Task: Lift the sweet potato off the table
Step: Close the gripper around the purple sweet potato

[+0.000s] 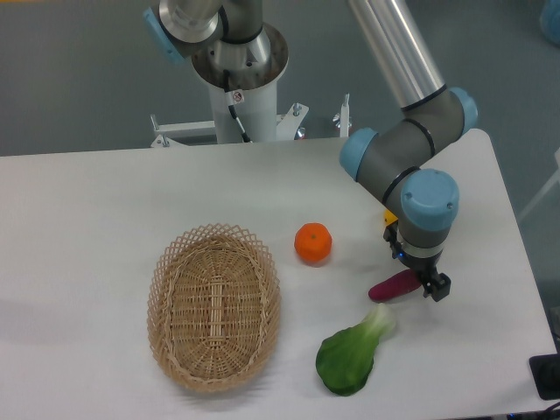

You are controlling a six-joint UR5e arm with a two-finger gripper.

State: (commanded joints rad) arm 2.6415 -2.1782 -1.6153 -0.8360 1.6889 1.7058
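The sweet potato (394, 286), a small magenta-purple tuber, lies at the right of the white table (87, 219), just above the leafy green. My gripper (422, 282) points down over its right end. One black finger (438, 287) shows just right of that end; the other finger shows at the left edge of the wrist. The jaws are open and stand apart from the tuber. It rests on the table.
An orange (313, 243) sits left of the gripper. A wicker basket (214, 306) stands at the front centre-left. A green leafy vegetable (353, 356) lies just below the sweet potato. A bit of yellow fruit (388, 215) peeks out behind the arm.
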